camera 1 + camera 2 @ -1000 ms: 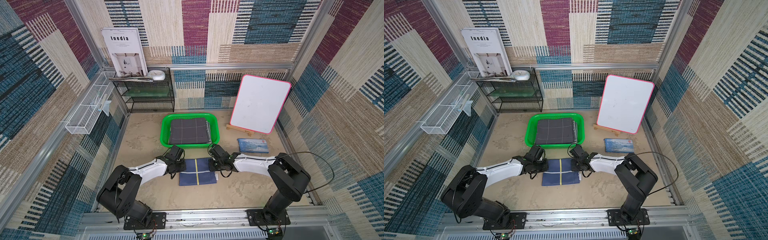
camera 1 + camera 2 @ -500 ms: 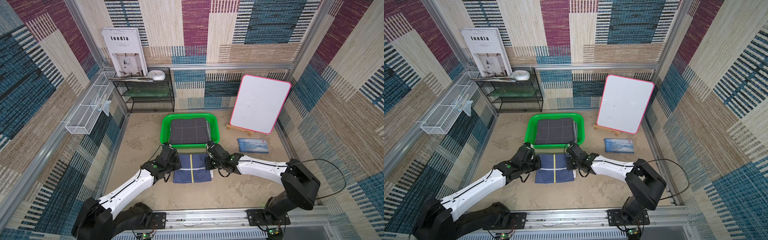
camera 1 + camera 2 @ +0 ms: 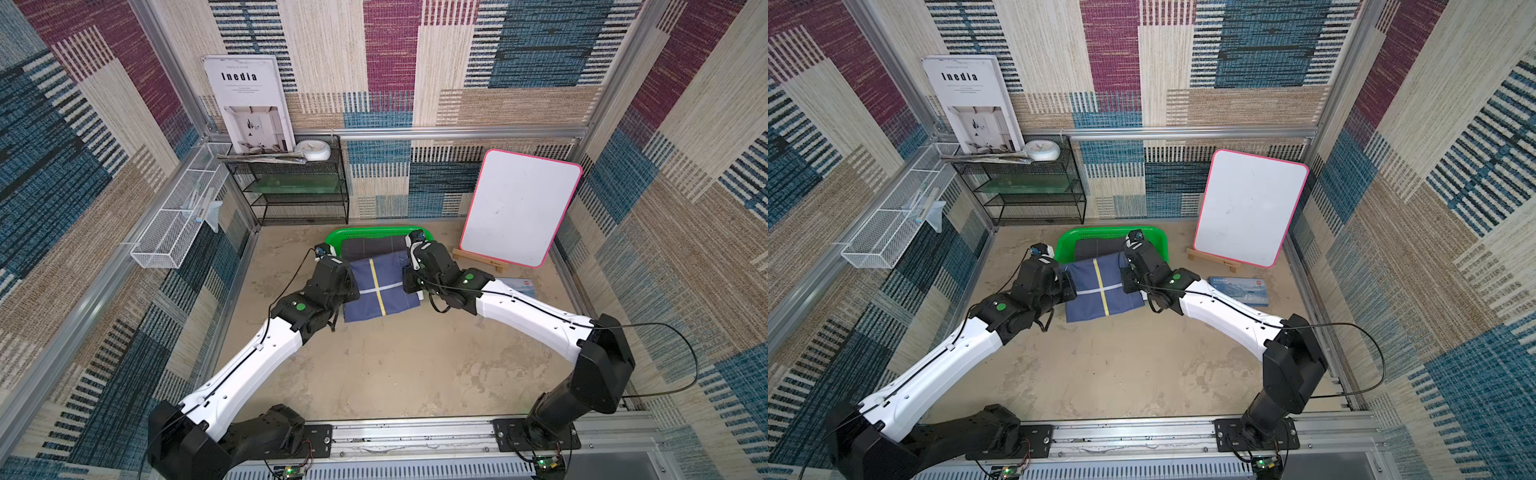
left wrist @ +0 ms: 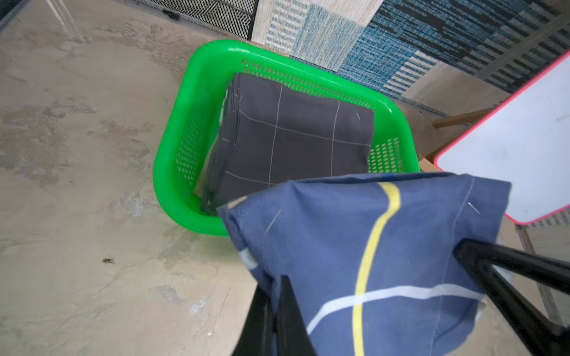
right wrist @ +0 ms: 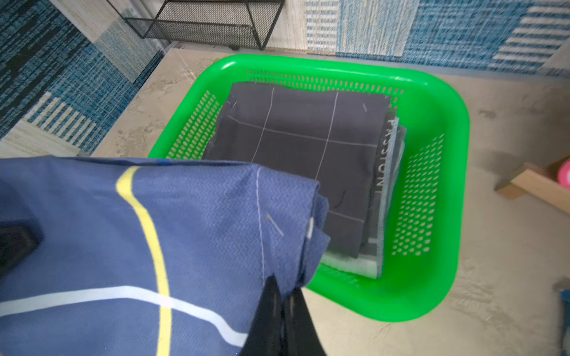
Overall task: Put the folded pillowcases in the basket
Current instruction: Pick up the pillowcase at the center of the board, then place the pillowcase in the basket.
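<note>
Near the back edge of the table, midway along it, sits the green basket (image 3: 370, 232) (image 3: 1156, 239), with a stack of folded dark grey cloth (image 3: 372, 249) lying flat inside it. Just in front of it, the folded pillowcase (image 3: 380, 286) (image 3: 1100, 291), blue with one yellow stripe and one white stripe crossing, hangs between the two arms, clear of the table. Its far edge overlaps the basket's near rim in both top views, while the rest is over bare table on the near side. The left gripper (image 3: 349, 286) (image 3: 1069, 286) is pinched tight on the pillowcase's left edge. In the left wrist view its fingertips (image 4: 282, 296) press together on the fabric (image 4: 370, 262), with the basket (image 4: 172, 172) and the grey cloth (image 4: 293, 138) beyond. The right gripper (image 3: 409, 276) (image 3: 1127, 280) is clamped on the opposite edge, and the right wrist view shows it (image 5: 282, 296) nipping a bunched fold of the pillowcase (image 5: 154, 231) above the basket's near rim (image 5: 385, 305). A pink-framed whiteboard (image 3: 519, 208) leans at the back right corner, and a black mesh shelf (image 3: 299, 195) stands at the back left corner. A blue box (image 3: 1241, 291) lies flat near the right edge.
</note>
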`<act>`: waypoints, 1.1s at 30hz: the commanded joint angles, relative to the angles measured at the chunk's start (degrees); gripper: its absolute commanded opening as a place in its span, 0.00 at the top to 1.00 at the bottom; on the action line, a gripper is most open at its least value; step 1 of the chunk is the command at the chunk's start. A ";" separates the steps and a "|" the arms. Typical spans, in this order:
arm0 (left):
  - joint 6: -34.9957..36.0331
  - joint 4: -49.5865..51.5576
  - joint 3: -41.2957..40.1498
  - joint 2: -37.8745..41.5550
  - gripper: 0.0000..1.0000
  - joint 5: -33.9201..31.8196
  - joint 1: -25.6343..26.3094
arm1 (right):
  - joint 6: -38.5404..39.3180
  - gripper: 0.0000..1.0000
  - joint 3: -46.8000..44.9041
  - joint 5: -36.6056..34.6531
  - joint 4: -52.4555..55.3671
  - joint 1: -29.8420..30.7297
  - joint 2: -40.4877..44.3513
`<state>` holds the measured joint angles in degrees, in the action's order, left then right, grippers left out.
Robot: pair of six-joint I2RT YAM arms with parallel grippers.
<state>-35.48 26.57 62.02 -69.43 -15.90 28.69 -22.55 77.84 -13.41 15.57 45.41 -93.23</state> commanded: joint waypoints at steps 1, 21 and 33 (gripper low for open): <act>2.21 0.45 4.46 -3.84 1.00 -2.56 -1.04 | 3.01 1.00 3.02 0.58 0.96 -2.07 -1.51; 0.90 -6.00 21.41 -31.57 1.00 10.60 -12.95 | 3.46 1.00 24.19 7.02 4.80 -9.42 -23.65; 2.42 -5.84 27.35 -43.54 1.00 12.74 -14.92 | 2.46 1.00 29.70 7.42 7.30 -11.32 -32.99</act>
<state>-33.95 21.23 88.38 -111.48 -3.14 14.26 -19.79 106.61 -5.67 21.69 34.46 -125.29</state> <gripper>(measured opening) 0.072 0.077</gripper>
